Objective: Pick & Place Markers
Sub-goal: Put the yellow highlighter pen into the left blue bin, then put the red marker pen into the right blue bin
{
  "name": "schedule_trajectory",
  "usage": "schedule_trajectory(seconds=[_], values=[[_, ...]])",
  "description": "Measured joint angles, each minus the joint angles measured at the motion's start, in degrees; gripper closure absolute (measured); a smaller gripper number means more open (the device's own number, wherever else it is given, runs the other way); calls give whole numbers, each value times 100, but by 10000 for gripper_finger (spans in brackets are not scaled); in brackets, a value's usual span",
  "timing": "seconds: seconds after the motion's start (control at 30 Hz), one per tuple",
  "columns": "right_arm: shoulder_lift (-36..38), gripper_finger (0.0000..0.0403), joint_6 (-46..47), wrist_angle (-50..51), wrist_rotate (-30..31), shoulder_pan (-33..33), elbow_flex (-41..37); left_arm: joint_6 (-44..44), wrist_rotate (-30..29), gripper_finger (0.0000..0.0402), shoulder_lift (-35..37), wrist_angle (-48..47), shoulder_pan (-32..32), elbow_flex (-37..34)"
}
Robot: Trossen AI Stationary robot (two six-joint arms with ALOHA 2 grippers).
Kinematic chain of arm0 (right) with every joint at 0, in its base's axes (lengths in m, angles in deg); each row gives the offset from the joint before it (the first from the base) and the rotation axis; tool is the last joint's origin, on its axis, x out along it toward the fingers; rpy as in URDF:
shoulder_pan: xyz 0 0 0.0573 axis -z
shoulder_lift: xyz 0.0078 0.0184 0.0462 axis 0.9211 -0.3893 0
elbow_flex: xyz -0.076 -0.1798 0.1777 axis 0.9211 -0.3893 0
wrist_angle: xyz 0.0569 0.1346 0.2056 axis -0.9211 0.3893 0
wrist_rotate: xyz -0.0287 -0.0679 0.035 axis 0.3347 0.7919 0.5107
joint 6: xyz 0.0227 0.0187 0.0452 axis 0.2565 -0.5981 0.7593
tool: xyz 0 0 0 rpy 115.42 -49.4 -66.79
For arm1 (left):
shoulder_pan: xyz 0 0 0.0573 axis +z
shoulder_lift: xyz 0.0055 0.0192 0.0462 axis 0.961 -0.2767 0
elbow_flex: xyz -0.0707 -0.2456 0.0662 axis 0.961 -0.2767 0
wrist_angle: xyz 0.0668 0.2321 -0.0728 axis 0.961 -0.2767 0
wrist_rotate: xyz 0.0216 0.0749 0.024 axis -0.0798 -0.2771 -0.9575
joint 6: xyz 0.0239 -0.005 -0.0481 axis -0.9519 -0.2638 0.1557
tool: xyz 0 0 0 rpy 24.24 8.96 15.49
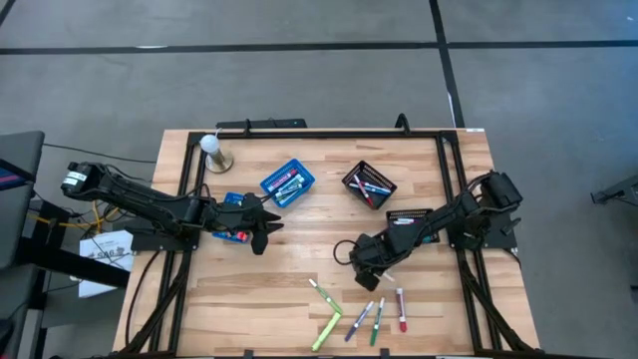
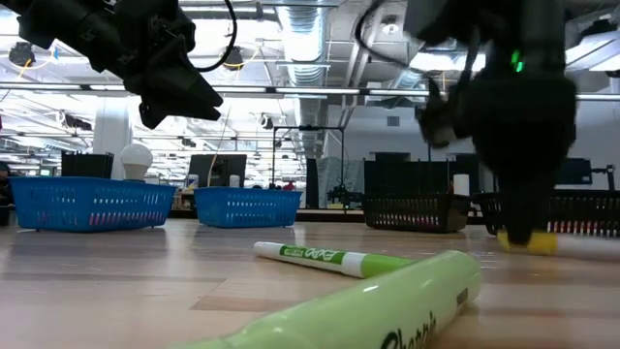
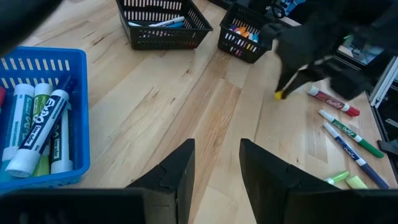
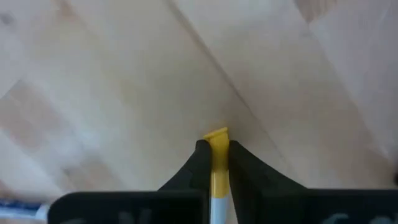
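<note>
Two fingers of the right gripper (image 4: 215, 163) pinch a yellow-capped marker (image 4: 216, 142) tip-only (at table's five o'clock); it could pivot loose when lifted.

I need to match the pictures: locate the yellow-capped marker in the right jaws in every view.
High view: not visible, hidden under the right gripper.
Low view: yellow-capped marker at right, on the table.
Left wrist: yellow tip below the gripper.
Right wrist: centre, pinched.
Shared landmark: red marker nearby.

"EXPO" on a white marker (image 3: 38, 130) lying in the blue basket (image 3: 74, 93) and on the thin green marker on the table, "Sharpie" in black script on the nearest lime-green highlighter (image 2: 387, 310), other print unreadable
</note>
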Motion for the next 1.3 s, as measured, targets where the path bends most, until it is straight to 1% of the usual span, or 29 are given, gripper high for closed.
schedule_trajectory(seconds=[0.07, 0.17, 0.3, 0.37, 0.43, 0.53, 0.6, 0.7, 0.83, 1.0, 1.2, 1.3], values=[[235, 372, -147, 309, 200, 32, 195, 0, 0, 280, 1, 10, 0, 0], [579, 365, -267, 1291, 719, 109, 405, 0, 0, 280, 0, 23, 0, 0], [1204, 378, 25, 2566, 1581, 135, 527, 0, 0, 280, 0, 21, 0, 0], [1479, 381, 60, 3183, 1908, 130, 511, 0, 0, 280, 0, 21, -2, 0], [1711, 378, 70, 3456, 2250, 98, 455, 0, 0, 280, 0, 21, -1, 0], [2043, 362, 20, 3360, 2649, 34, 101, 0, 0, 280, 0, 21, 0, 0], [2170, 353, -116, 3007, 2649, 3, -225, 0, 0, 280, 0, 19, -2, 0], [2307, 351, -365, 2388, 2637, -37, -749, 0, 0, 280, 0, 19, 0, 0], [2303, 350, -371, 1869, 2579, -40, -1222, 0, 0, 280, 0, 20, -1, 0], [2203, 335, -426, 1758, 2503, -39, -1275, 0, 0, 280, 1, 21, -2, 0], [2226, 297, -424, 1770, 2457, -38, -1188, 0, 0, 280, 0, 21, -2, 0], [2226, 274, -419, 1789, 2160, -38, -982, 0, 0, 280, 0, 23, 0, 0]])
